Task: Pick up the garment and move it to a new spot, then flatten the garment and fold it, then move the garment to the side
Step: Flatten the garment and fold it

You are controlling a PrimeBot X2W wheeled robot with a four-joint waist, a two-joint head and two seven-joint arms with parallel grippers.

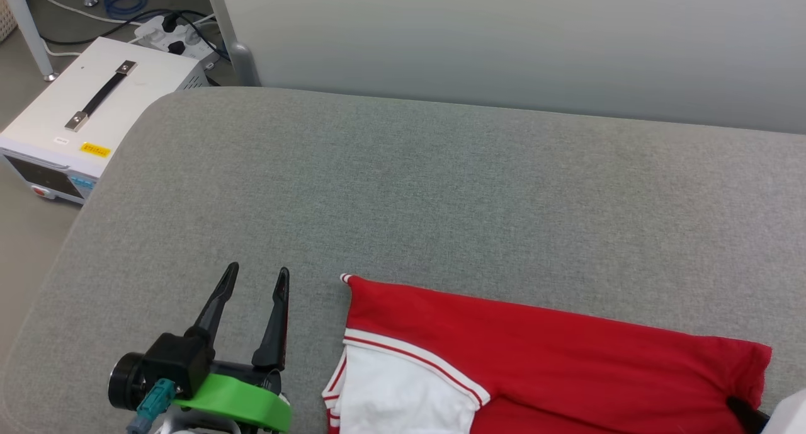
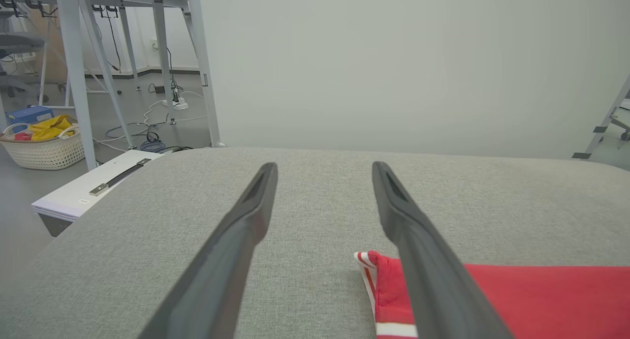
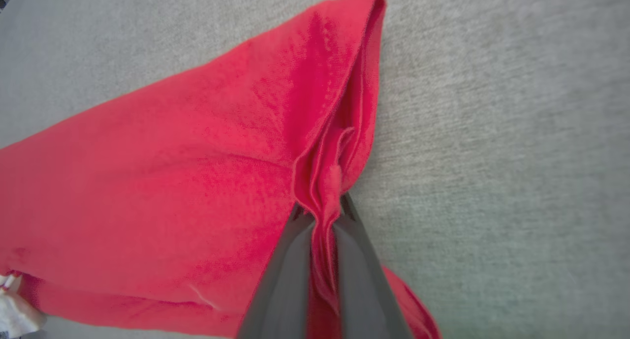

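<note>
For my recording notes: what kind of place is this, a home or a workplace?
Probably a lab or workshop, not a home: a white equipment box and a power strip with cables sit on the floor, and metal frame legs stand nearby.

Grey woven-fabric padded surface [image 1: 441, 188], wide and flat, with a rounded corner at far left. One item lies on it: a red jersey garment [image 1: 554, 352], mostly flat, near edge, right of centre. At its left end is a white short sleeve [image 1: 397, 396] edged with red-and-white striped trim [image 1: 419, 357]. Garment's right end is bunched into a raised, pinched fold, lifted off the fabric.
</note>
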